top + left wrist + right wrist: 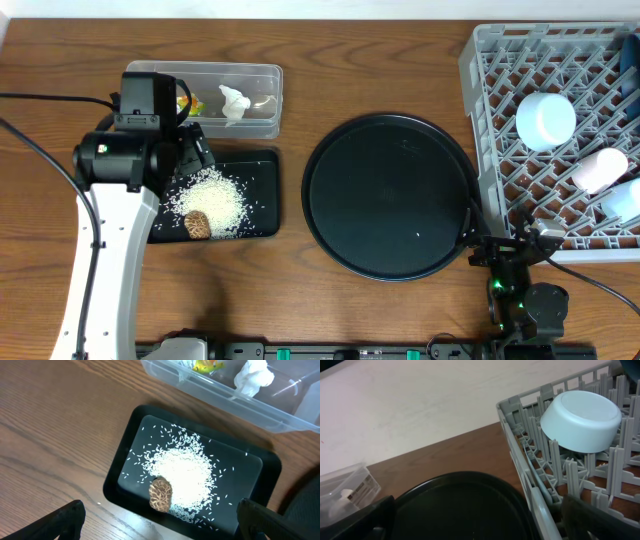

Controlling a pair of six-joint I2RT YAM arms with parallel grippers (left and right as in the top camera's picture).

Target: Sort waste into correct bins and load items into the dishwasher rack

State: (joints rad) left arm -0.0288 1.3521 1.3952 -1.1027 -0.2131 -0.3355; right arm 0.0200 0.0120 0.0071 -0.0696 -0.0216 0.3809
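Observation:
The shallow black rectangular tray (262, 190) holds the loose white rice (213, 198) and the brown food lump (197, 223). The clear tub (262, 85) behind it holds the yellow-green wrapper (188, 103) and the white tissue (235, 102). My left gripper (190, 150) hangs over the tray, open and empty; its view shows the rice (182, 472), the lump (160, 494) and the tub (240, 397). The grey rack (490, 130) holds the upturned bowl (545, 118), the pink cup (600, 168), the light-blue cup (625, 200) and a blue plate edge (632, 60). My right gripper (492, 252) is open and empty beside the rack's front-left corner.
A large round black tray (390, 195) lies between the bins and the rack, and also shows in the right wrist view (460, 505). The bowl (581, 420) leans on the rack's pegs (530, 460). A black cable runs down over my left arm.

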